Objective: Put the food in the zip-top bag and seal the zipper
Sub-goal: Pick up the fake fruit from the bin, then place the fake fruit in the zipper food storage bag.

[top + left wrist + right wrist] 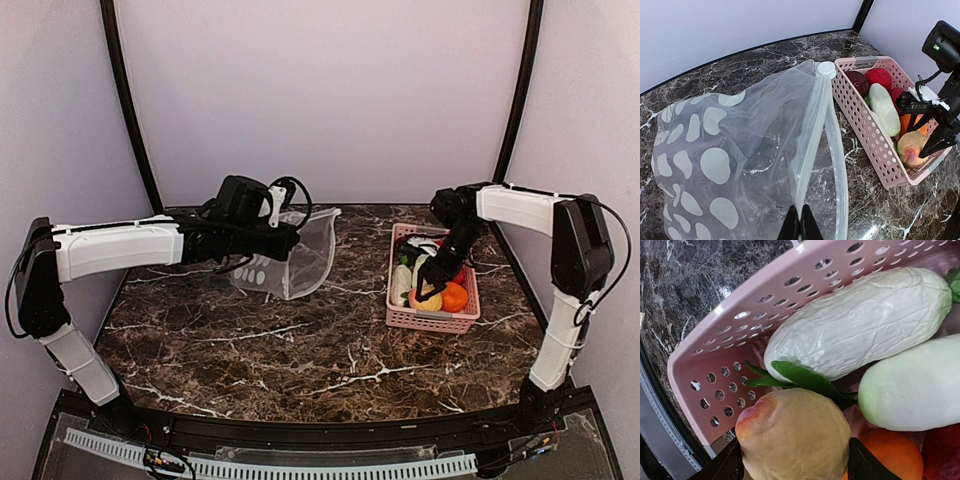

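The zip-top bag, clear with white dots, is held up off the table. My left gripper is shut on the near lip of its mouth, along the zipper; the mouth gapes towards the basket. The food lies in the pink basket: two white radishes, an orange, a red ball, a dark purple piece and a yellowish peach. My right gripper reaches down into the basket, and its fingers press both sides of the peach.
The basket stands at the right of the dark marble table, a short gap from the bag's mouth. A white round end piece caps the zipper at the far corner. Curved black frame posts rise at both back corners.
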Robot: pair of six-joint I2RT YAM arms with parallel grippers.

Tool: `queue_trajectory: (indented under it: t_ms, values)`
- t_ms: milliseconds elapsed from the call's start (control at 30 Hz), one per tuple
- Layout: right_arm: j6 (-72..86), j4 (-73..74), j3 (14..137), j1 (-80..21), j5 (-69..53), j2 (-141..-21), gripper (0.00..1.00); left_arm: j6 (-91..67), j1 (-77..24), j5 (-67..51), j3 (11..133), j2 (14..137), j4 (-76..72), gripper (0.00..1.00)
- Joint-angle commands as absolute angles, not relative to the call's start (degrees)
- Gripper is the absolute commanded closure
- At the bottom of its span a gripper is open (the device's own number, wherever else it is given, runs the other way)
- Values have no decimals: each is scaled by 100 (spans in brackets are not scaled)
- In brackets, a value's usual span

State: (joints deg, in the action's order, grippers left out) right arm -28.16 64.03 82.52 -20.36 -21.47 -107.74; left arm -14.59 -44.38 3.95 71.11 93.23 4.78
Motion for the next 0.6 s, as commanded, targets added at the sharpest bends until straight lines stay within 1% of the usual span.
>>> queue_trajectory:
  t_ms: [0,133,300,433,567]
  values:
    - [-2656,6452,8547,-2057,-2209,-10207,43,-1435,-4474,345,7268,9304,611,99]
    - [-2368,6448,8993,-2057,-2675,-10104,47,-1462,-4478,307,7269,9303,611,99]
    - [-2342,6544,9997,-2176,-3807,-10239,49,-1548,-4482,252,7256,9325,585,99]
    - [-2165,5754,10244,-2438,-4197,-10296,50,-1596,-4478,72,7262,9333,553,99]
    - [-1994,5134,10491,-2730,-5156,-10440,49,-1622,-4474,-227,7269,9286,481,99]
